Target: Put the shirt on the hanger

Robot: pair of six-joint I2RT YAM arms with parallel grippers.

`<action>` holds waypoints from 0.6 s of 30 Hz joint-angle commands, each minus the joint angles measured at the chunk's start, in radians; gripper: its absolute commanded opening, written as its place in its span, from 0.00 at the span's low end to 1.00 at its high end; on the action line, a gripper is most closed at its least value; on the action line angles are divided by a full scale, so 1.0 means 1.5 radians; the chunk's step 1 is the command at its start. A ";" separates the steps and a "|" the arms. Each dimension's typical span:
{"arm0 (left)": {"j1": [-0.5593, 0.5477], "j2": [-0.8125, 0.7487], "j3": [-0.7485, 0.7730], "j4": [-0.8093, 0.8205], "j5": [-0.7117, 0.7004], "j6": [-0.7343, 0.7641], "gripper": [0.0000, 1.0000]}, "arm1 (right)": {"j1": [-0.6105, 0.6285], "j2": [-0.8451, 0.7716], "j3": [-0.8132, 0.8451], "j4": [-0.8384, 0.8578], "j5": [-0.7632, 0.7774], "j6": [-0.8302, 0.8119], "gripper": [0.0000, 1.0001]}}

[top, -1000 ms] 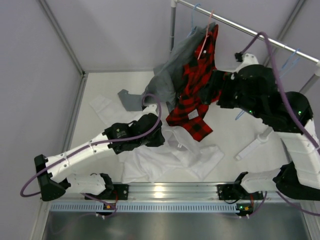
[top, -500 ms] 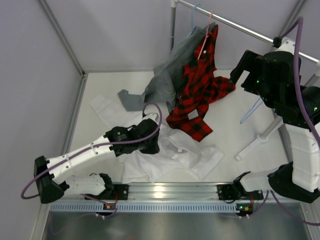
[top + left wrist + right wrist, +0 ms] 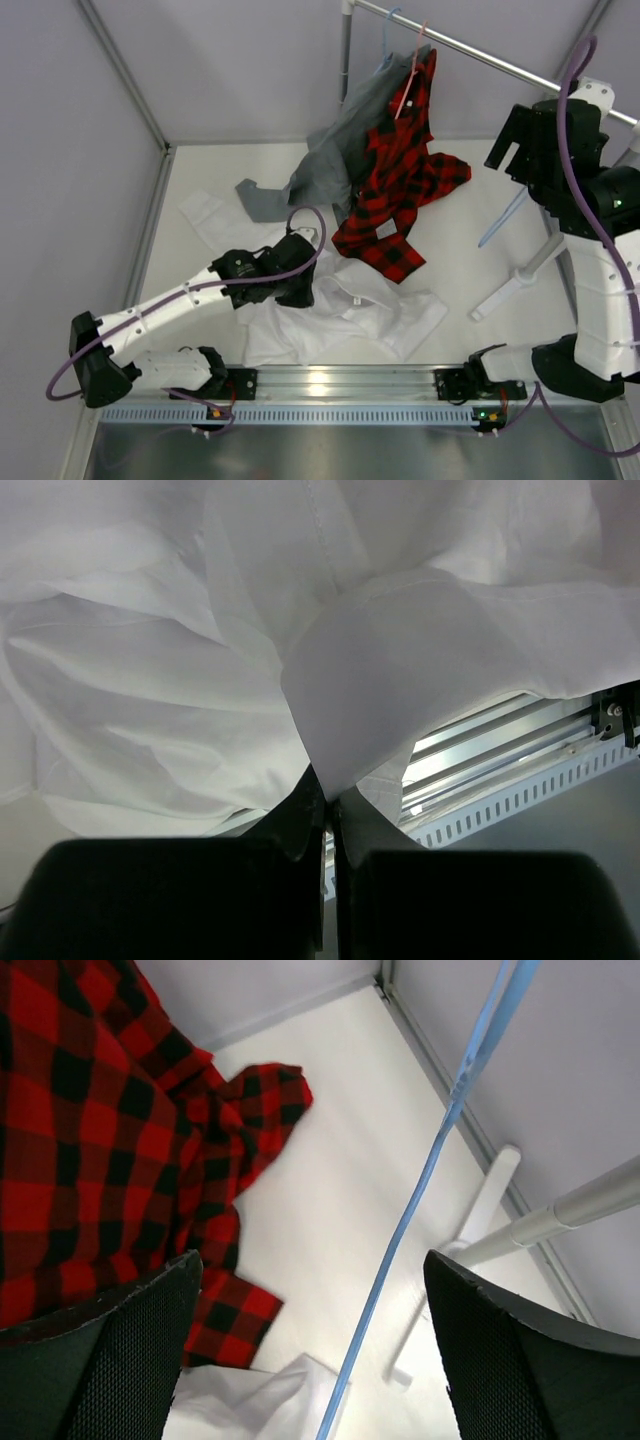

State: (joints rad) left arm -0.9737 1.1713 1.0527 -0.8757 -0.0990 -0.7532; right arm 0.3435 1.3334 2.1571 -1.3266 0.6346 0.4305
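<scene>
Pinching the shirt (image 3: 400, 660), the left claw (image 3: 328, 798) is clamped; the right claw (image 3: 310, 1265) gapes wide, the hanger (image 3: 420, 1190) between its fingers.

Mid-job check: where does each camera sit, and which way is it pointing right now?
Top external: above and behind the bases, looking down on the table; both arms show.
Left wrist: low over the white shirt, facing toward the near rail; left gripper shut on fabric.
Right wrist: raised, looking down; the light-blue hanger shows between the open right gripper fingers.
Shared: top and right wrist both show the plaid shirt.
</scene>
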 commanded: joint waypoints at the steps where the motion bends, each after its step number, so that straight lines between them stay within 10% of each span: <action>1: 0.007 0.006 0.025 -0.003 0.016 0.030 0.00 | -0.020 -0.034 -0.084 -0.110 0.020 0.024 0.83; 8: 0.014 0.008 0.036 -0.004 0.032 0.041 0.00 | -0.024 -0.111 -0.236 -0.068 0.007 0.079 0.43; 18: 0.023 0.005 0.035 -0.004 0.038 0.047 0.00 | -0.024 -0.214 -0.414 0.046 0.000 0.080 0.31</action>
State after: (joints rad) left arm -0.9440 1.1877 1.0679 -0.8810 -0.0532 -0.7025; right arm 0.3244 1.0527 1.5749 -1.3228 0.6312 0.5434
